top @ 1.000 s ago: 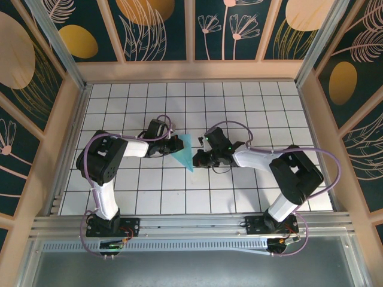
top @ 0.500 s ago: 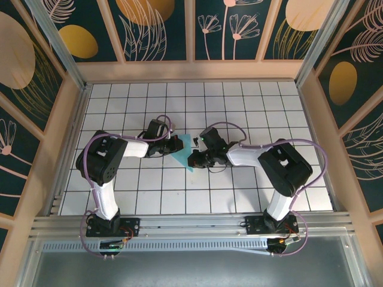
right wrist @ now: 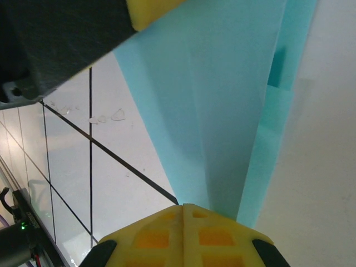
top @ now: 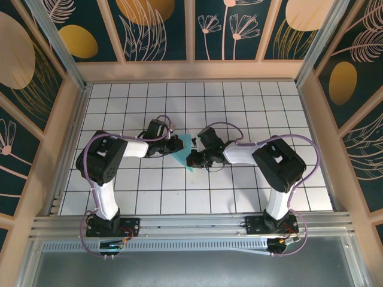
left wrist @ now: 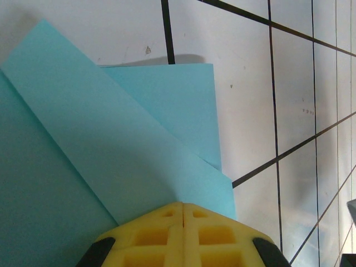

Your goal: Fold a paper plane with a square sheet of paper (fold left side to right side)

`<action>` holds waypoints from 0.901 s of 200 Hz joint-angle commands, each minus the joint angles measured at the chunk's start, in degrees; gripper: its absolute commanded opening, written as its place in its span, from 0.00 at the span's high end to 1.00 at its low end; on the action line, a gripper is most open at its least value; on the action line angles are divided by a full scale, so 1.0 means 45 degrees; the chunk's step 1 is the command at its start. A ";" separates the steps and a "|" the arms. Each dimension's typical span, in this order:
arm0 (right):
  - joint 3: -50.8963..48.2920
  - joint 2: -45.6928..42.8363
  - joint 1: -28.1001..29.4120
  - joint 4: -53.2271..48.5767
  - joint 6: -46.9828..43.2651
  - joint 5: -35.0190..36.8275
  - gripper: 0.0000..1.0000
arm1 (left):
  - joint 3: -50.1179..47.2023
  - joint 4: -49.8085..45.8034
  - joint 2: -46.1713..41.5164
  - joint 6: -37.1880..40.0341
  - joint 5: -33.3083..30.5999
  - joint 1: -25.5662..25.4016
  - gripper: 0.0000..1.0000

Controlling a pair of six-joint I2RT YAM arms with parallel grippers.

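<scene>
"Top external view, first entry?" asks the clerk.

"One paper plane [top: 187, 154], teal-blue, a slim folded wedge. It lies flat near the middle of the white gridded bench [top: 239, 197], with its point toward the arm bases."

"Entry two?"

"Left gripper [top: 178, 145], clenched, its tip at the plane's left edge. Left wrist view: the yellow fingers [left wrist: 161, 222] meet along one seam with no gap and sit on the paper, which runs under them. I cannot tell whether any layer is pinched between them."

"Entry three?"

"Right gripper [top: 192, 159], likewise clenched, low on the plane's right side and close to the left one. Right wrist view: the yellow fingers are pressed together at the narrow end of the paper, and the folded layers fan out away from them. The dark body of the other gripper, with a yellow finger, stands on the paper at the upper left."

"Condition of the paper?"

"Several overlapping layers with sharp diagonal creases. Left wrist view: one long band lies over a squarer flap. Black grid lines of the bench show just beside it."
</scene>
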 commanded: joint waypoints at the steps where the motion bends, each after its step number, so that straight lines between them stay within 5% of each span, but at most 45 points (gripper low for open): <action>1: 0.0357 0.0228 0.0109 -0.0368 -0.0176 0.0241 1.00 | -0.0452 -0.0851 0.0229 0.0239 -0.0745 0.0028 1.00; 180: 0.0014 0.0330 0.0301 -0.1271 -0.0289 0.0575 1.00 | -0.0549 -0.0919 0.0287 0.0113 -0.1090 0.0026 1.00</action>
